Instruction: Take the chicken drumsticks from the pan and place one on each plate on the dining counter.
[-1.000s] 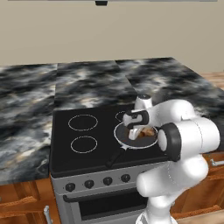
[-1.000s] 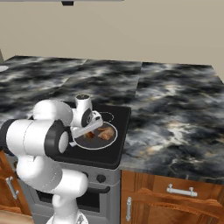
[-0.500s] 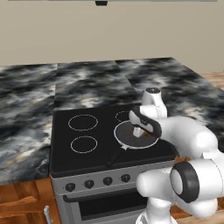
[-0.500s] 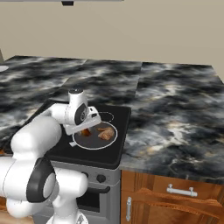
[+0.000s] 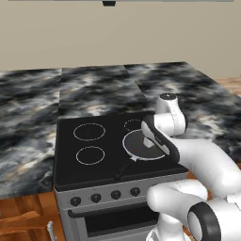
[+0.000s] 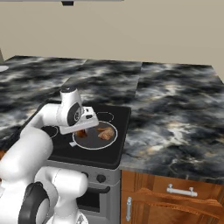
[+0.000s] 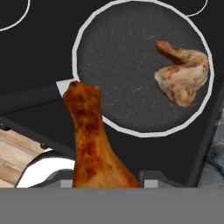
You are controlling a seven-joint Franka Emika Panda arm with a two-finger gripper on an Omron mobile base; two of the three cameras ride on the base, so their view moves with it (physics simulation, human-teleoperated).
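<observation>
1. One big dining counter [image 6: 175, 113] of black and grey marble with white clouds runs across the back and both sides of the stove. It sits on a red-brown wood base.
2. The white robot arm [image 5: 202, 162] bends over the front right part of the black cooktop [image 5: 94, 141].
3. The cooktop is dark glass with white ring marks [image 5: 89, 132] on its left side. A row of knobs [image 5: 115, 194] sits along the stove's front.
4. The pan [image 7: 131, 52] is round and dark grey with a pale rim. It rests on the cooktop's front right part, near the right edge. Its black handle [image 5: 123, 170] points toward the front edge.
5. The gripper [image 6: 81, 131] hangs over the pan's left side in the right base view. Its fingers are clamped on one drumstick.
6. The held drumstick [image 7: 94, 140] is dark orange-brown. In the hand view it stands up from between the fingers, lifted above the pan, with its narrow end over the pan's rim beside the handle.
7. The other drumstick [image 7: 181, 74] is paler and golden. It lies flat inside the pan, close to the rim on the side away from the handle.
</observation>
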